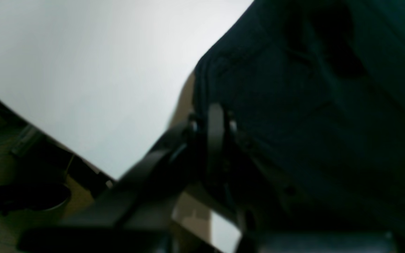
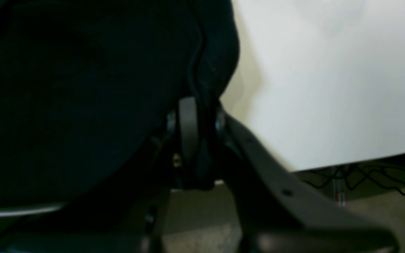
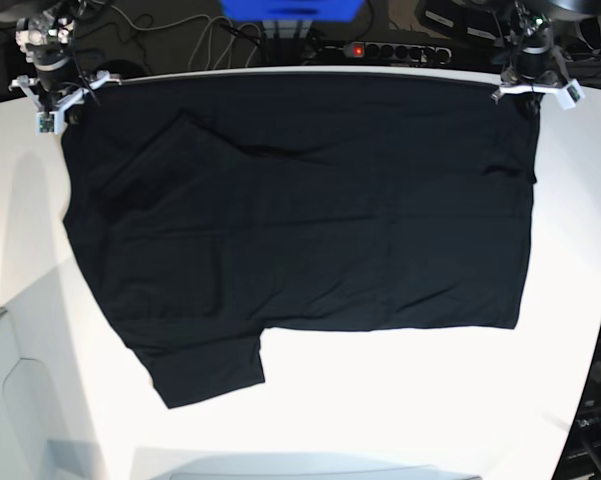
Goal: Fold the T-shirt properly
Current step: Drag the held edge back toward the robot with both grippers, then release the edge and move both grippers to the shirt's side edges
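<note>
You have a big white table (image 3: 380, 400) in front of you, and it curves round at the edges. A large part of it is covered by the T-shirt (image 3: 310, 220). The T-shirt is black and plain on the side you can see. It lies spread out and mostly flat, with its long top edge pulled straight along the far side of the table. One short sleeve sticks out at the near left of the base view. A few soft wrinkles run across the cloth, and there is a slanted fold near the far left corner.

Your right tool (image 3: 50, 100) is at the far left corner of the T-shirt in the base view. In the right wrist view you can see its two sides squeezed together on the edge of the black cloth (image 2: 209, 70). Your left tool (image 3: 533, 92) is at the far right corner. In the left wrist view it also pinches the cloth edge (image 1: 209, 80) tightly. Both wrist views are blurry, so small things on the cloth are hard to see.

Behind the table there is a power strip (image 3: 380, 50) with a little red light.
</note>
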Available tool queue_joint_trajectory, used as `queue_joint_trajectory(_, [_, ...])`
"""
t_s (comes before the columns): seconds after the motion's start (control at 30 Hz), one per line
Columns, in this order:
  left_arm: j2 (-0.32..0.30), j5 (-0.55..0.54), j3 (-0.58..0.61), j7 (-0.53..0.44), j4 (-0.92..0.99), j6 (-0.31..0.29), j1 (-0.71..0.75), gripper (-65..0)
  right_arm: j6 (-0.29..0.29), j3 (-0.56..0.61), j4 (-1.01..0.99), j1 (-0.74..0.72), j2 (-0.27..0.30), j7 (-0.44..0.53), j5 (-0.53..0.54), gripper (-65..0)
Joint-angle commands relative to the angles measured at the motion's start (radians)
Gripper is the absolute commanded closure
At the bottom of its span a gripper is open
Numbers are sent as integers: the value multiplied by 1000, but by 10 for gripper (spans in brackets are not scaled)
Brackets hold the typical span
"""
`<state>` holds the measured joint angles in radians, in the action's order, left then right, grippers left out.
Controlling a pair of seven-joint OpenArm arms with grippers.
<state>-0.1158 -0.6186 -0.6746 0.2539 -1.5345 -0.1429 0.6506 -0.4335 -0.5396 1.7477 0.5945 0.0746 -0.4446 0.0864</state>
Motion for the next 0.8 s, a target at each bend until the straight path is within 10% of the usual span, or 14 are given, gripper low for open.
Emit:
queue_joint_trajectory(0.0, [-6,7,-6,28,-2,9,13,0,-20,-6,10,14,6,-16,-7,0])
queue_joint_trajectory(0.23, [-3,7,-1,28,-11,9,13,-100,-20,-6,10,14,8,-16,-6,-14])
queue_joint_trajectory(0.53, [-2,-1,-7,23,-16,9,13,-238,-20,-46,33,3,4,-16,-3,-352])
queue_joint_trajectory(0.77, [0,-1,-7,26,-107,15,13,-243,-20,-129,128,-71,-52,-16,-7,-403])
